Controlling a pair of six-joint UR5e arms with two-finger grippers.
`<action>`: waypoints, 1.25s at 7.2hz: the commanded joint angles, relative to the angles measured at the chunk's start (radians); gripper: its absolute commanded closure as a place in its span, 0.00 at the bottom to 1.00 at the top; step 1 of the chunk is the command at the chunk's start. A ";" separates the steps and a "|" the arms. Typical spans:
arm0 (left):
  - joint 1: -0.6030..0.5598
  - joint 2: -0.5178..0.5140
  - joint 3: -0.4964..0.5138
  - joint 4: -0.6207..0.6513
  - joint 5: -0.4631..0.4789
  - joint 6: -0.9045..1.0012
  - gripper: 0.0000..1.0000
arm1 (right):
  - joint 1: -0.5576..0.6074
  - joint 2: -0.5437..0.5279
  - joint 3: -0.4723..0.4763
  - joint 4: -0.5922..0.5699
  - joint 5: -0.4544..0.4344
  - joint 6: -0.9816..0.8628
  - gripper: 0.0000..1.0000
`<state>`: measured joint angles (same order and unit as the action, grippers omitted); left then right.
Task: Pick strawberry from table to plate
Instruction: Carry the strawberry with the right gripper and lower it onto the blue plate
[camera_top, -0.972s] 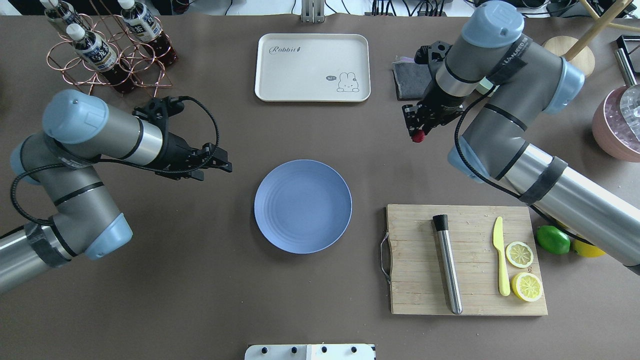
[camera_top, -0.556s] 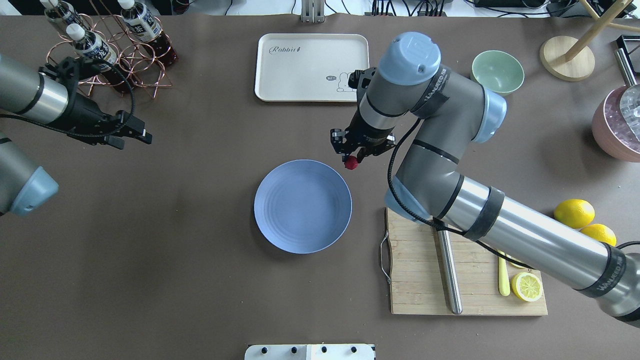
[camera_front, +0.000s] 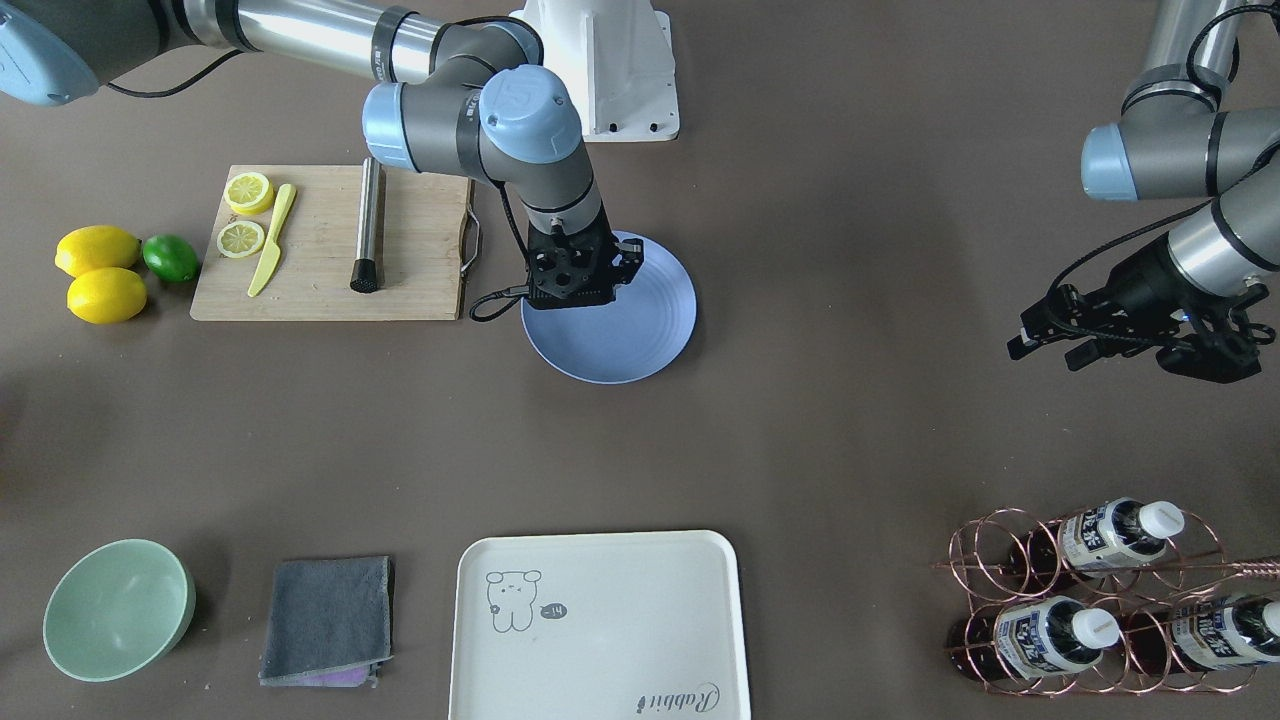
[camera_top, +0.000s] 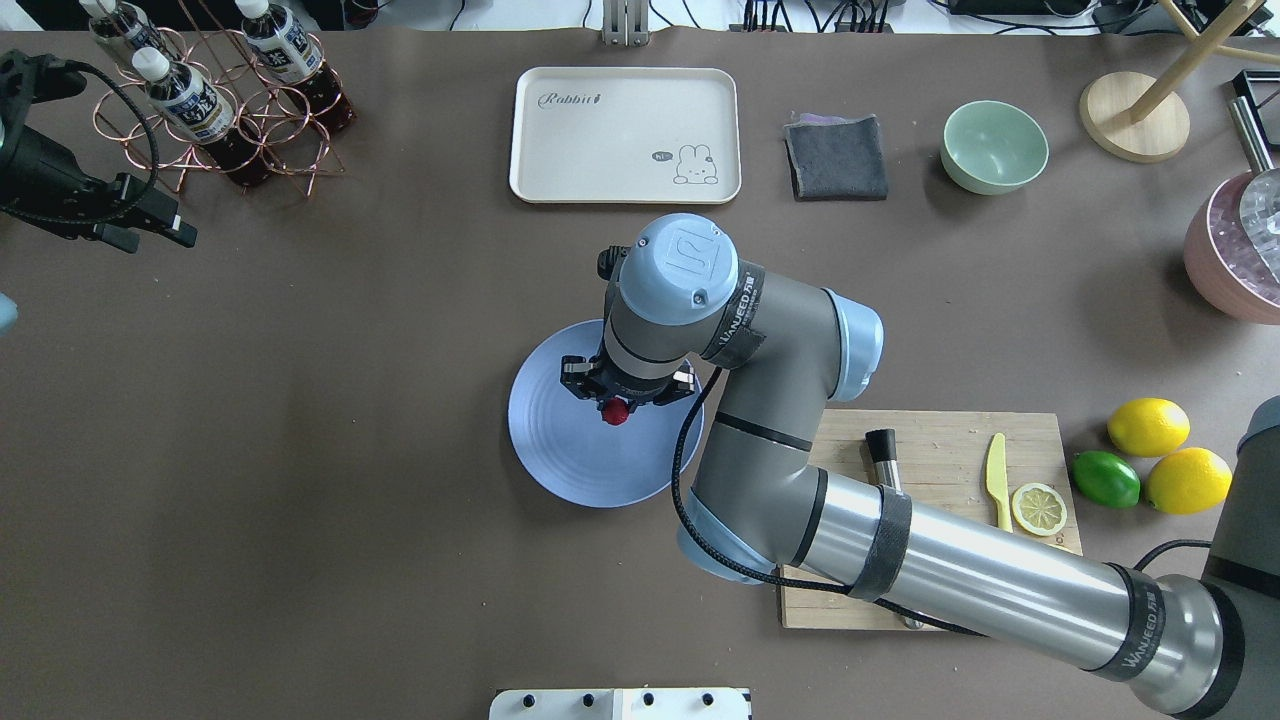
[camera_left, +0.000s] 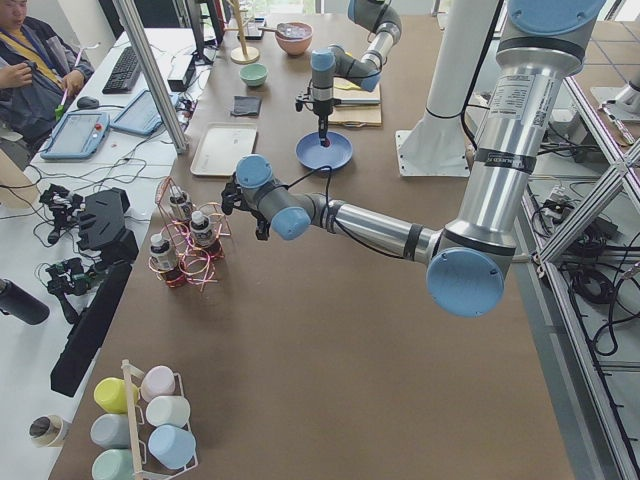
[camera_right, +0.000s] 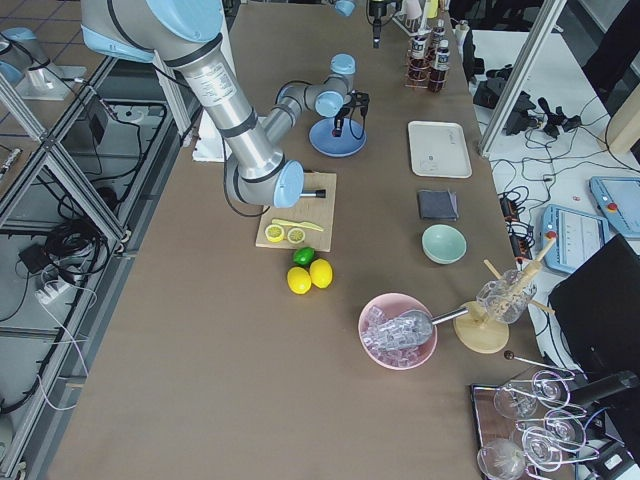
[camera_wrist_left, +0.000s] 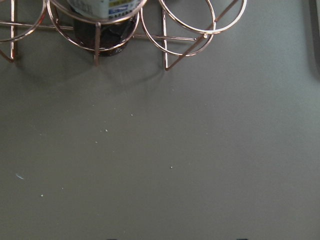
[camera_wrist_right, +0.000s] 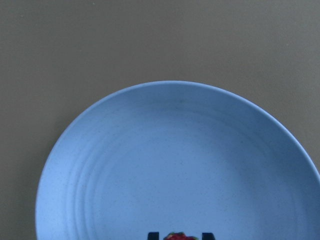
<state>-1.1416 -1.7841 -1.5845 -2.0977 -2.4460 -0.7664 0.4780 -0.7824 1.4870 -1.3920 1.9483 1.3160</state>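
Observation:
The strawberry, small and dark red, sits between the fingers of my right gripper, which is shut on it. It hangs over the middle of the round blue plate on the grey-brown table. The right wrist view shows the strawberry at its bottom edge above the plate. From the front, the gripper body hides the berry over the plate. My left gripper is open and empty at the far left, near the bottle rack, and shows again as the left gripper.
A wooden cutting board with a muddler, a yellow knife and a lemon slice lies right of the plate. Lemons and a lime lie beyond it. At the back stand a cream tray, grey cloth, green bowl and copper bottle rack.
My right arm carried the strawberry from the back right of the table leftward and forward to over the plate. My left arm drew back to the far left beside the bottle rack.

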 joint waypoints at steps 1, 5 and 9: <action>-0.006 0.002 -0.002 0.002 -0.005 0.007 0.14 | -0.005 0.011 -0.037 0.004 -0.022 0.003 1.00; -0.006 0.037 -0.017 0.001 -0.007 0.006 0.14 | -0.010 0.011 -0.045 0.008 -0.020 0.029 0.37; -0.064 0.054 -0.023 0.027 -0.010 0.031 0.12 | 0.268 -0.198 0.153 -0.007 0.203 -0.131 0.00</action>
<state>-1.1767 -1.7384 -1.6031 -2.0855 -2.4527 -0.7597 0.6337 -0.8661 1.5409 -1.3962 2.0595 1.2848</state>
